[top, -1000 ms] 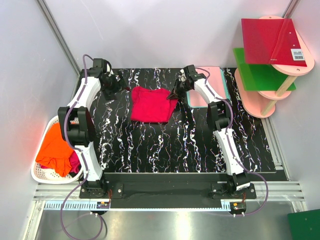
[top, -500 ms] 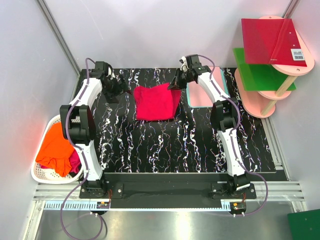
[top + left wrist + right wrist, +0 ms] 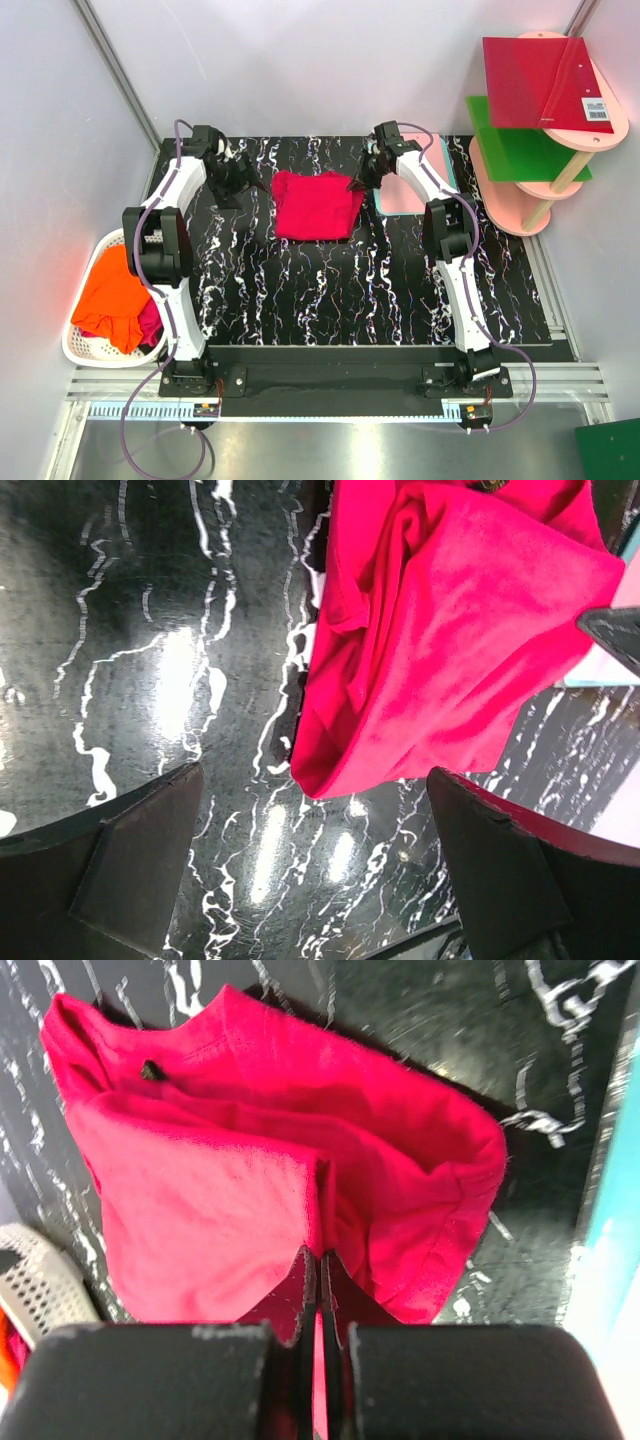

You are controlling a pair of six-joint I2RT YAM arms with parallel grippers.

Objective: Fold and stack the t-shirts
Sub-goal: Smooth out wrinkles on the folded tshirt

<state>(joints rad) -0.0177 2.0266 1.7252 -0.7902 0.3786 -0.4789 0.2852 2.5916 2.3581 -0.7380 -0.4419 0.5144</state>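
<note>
At the far edge of the tabletop [image 3: 330,290], my right claw [image 3: 318,1258] is pressed together, pinching the right edge of the crimson t-shirt [image 3: 315,205], which lies roughly folded. My left claw [image 3: 238,180], spread wide, hovers just beside its left edge. An orange t-shirt [image 3: 110,295] fills the basket [image 3: 85,352] off the left edge.

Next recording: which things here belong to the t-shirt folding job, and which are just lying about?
Job: crimson t-shirt, gripped by the right hand; orange t-shirt and pinkish-red cloth in the white basket.
Lying about: red board, green board, pink shelf unit, pink teal-edged board.
</note>
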